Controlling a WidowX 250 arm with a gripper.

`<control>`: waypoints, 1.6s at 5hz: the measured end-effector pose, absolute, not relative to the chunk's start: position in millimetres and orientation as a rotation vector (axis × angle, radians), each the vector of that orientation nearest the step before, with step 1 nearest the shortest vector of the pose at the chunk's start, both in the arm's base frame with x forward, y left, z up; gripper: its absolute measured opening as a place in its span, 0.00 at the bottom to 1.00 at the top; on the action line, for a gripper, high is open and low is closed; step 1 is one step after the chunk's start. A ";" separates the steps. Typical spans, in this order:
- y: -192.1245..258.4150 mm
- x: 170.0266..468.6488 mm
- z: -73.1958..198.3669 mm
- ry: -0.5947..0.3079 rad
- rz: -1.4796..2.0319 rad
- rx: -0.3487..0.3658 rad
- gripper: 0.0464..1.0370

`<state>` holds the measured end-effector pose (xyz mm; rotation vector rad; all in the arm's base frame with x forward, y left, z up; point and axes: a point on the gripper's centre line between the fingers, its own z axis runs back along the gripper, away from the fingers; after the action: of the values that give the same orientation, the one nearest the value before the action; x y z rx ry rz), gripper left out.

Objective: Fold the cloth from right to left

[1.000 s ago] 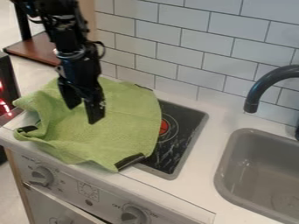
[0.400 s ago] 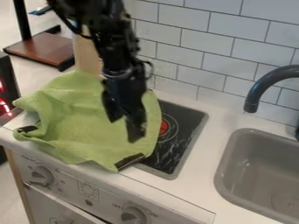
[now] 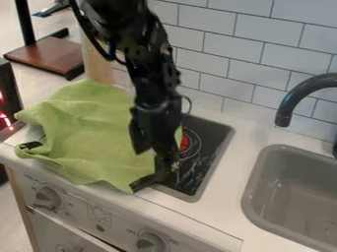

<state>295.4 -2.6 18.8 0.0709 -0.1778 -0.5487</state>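
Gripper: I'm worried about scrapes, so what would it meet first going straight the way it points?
Probably the cloth at its right edge, below the gripper; but height is hard to judge, and the black stove top beside it could come first.

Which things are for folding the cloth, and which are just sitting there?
For the folding:
- green cloth
- robot's pincer

Just there:
- black stove top
- stove knobs
- sink
- tap
- tiled wall
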 end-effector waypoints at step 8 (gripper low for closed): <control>-18.8 280.0 -0.3 -0.140 -0.622 0.059 0.01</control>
<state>280.0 -18.8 -0.3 0.0592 -0.1403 -0.6218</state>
